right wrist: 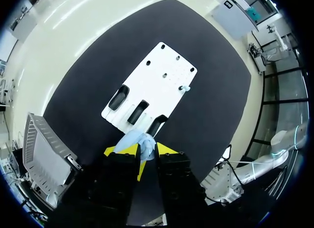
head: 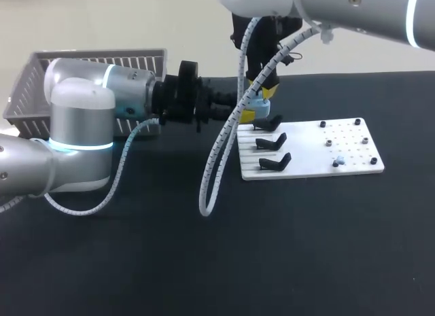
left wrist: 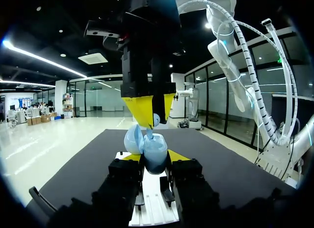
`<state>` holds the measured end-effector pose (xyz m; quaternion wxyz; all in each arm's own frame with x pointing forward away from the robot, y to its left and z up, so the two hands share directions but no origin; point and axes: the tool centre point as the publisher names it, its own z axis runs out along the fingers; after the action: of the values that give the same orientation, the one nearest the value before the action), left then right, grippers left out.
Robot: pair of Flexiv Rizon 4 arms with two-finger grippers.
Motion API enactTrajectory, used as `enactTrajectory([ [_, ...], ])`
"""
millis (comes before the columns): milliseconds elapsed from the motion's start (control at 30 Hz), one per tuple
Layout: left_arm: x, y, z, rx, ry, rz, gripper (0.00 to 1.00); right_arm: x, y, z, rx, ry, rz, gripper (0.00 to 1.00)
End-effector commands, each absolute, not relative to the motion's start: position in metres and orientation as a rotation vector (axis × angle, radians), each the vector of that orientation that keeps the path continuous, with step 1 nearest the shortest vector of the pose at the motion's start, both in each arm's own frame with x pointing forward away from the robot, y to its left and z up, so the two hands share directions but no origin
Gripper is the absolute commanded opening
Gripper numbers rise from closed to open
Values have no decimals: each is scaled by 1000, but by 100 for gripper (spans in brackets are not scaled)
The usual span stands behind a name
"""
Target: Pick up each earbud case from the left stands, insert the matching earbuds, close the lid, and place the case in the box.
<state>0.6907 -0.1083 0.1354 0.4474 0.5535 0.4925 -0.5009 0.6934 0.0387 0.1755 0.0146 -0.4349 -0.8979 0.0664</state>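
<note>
basket [head: 27, 92] upper left in head view | left gripper [left wrist: 154, 157] clamped on open-lid blue case [left wrist: 155, 148], centre frame | right gripper [left wrist: 156, 113] directly above case, pinching earbud [left wrist: 156, 120] over its opening | white board [head: 340, 136] with three black stands [head: 272, 143] right of centre

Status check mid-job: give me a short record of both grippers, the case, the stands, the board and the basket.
left gripper: fingers shut on the light blue earbud case
case lid: open, tilted to one side
right gripper: directly above the case, fingers on a small pale earbud
stands: three, black, all empty
white board: second earbud sits near its far-end pegs
basket: far left of the table, behind the left arm
</note>
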Motion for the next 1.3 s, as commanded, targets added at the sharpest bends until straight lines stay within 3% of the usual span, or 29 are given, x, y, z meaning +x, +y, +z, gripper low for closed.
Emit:
enactTrajectory([
  [33,690,-109,135,1366,1217,-1235,0,696,40,173,-1350,-2791,217,0],
  [333,690,-109,135,1366,1217,-1235,0,696,39,171,-1344,-2783,188,0],
  [400,690,-109,135,1366,1217,-1235,0,695,39,173,-1345,-2785,179,64],
  [433,690,-109,135,1366,1217,-1235,0,694,39,174,-1349,-2783,150,89],
  [467,690,-109,135,1366,1217,-1235,0,692,39,178,-1353,-2785,129,100],
  [900,690,-109,135,1366,1217,-1235,0,652,33,238,-1359,-2863,-230,100],
  [1300,690,-109,135,1366,1217,-1235,0,647,31,227,-1234,-2775,-287,100],
])
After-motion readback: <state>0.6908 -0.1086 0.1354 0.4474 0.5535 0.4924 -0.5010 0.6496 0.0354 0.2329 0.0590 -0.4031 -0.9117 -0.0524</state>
